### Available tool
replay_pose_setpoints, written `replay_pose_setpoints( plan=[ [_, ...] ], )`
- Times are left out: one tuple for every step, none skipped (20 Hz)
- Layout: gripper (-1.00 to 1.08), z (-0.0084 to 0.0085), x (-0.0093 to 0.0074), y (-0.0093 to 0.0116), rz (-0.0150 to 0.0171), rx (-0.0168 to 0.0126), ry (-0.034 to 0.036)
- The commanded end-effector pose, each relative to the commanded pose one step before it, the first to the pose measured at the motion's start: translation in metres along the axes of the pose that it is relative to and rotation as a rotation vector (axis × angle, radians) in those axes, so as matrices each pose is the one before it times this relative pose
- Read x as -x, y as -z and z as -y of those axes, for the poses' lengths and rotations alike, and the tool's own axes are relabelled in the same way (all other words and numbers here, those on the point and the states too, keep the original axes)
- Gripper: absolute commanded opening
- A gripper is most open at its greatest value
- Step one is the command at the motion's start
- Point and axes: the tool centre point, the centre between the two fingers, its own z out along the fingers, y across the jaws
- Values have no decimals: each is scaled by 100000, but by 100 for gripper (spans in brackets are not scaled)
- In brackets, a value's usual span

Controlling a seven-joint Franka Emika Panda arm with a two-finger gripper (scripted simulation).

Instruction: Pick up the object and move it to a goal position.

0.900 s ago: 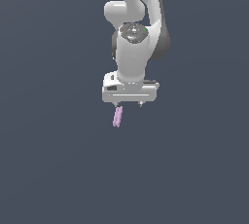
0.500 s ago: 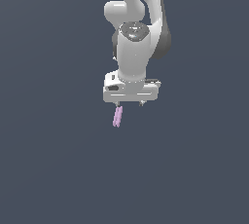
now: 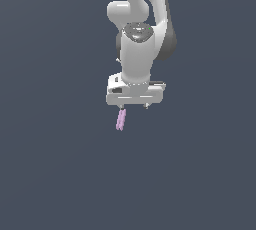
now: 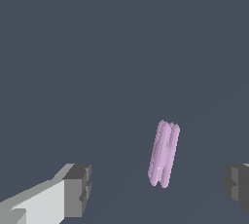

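Note:
The object (image 3: 120,119) is a small pale lilac piece of thin fused rods. In the exterior view it shows just below the white gripper (image 3: 134,107), toward the exterior view's left. In the wrist view the object (image 4: 164,154) lies on the dark grey surface between the two grey fingertips (image 4: 78,190), slightly closer to the right one, and touches neither. The gripper (image 4: 156,186) is open wide and holds nothing.
The white arm (image 3: 137,49) rises above the gripper in the exterior view. A plain dark grey surface (image 3: 55,164) fills the rest of both views.
The gripper has shifted slightly toward the exterior view's right. The object has not moved, and the gripper has stayed open.

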Motion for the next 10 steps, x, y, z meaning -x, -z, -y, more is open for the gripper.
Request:
replay_pose_setpoints(
  plan=[
    [100,-347,239,-818,238,-112,-1287],
    [100,-186,125,-441,73,-68,-721],
    [100,-213,147,-500,86,-64,-827],
    [100,-245,169,-559,100,-59,-942],
    [100,-275,193,-614,111,-57,-1047],
    [100,-302,218,-668,119,-58,-1144],
    [100,-332,245,-722,128,-54,-1247],
    [100,-365,273,-774,138,-44,-1356],
    [100,-397,304,-825,147,-31,-1462],
    [100,-414,322,-835,150,-15,-1504]
  ],
)
